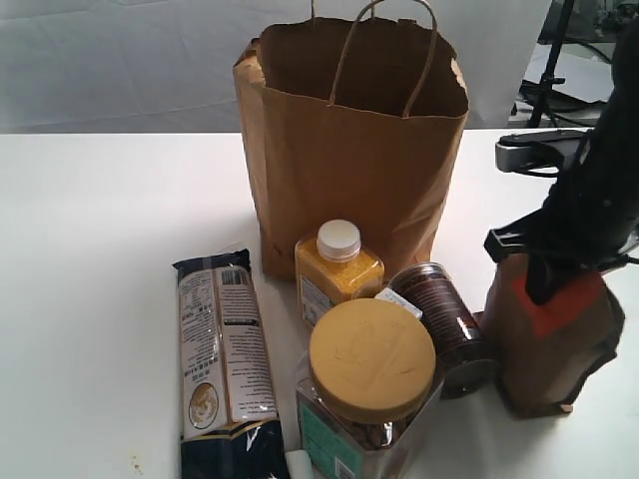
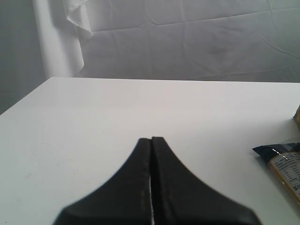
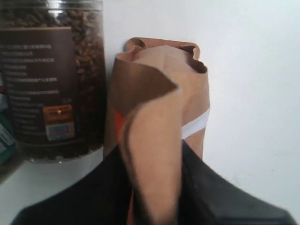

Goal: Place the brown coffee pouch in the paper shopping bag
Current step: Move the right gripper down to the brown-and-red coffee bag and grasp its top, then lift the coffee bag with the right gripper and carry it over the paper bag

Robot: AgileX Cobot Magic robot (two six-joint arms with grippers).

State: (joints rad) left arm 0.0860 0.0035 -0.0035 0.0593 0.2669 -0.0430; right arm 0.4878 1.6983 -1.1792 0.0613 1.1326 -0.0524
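Reaching down at the exterior view's right edge with the right gripper (image 1: 547,279), pinching the brown coffee pouch (image 1: 549,349) by its top; holding the left gripper (image 2: 151,140) closed, fingers touching.

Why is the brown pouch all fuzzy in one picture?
Right wrist view: the brown coffee pouch sits very near the lens, so it blurs, while the bean jar farther off looks sharper. Left wrist view: the left gripper is soft too, close up.
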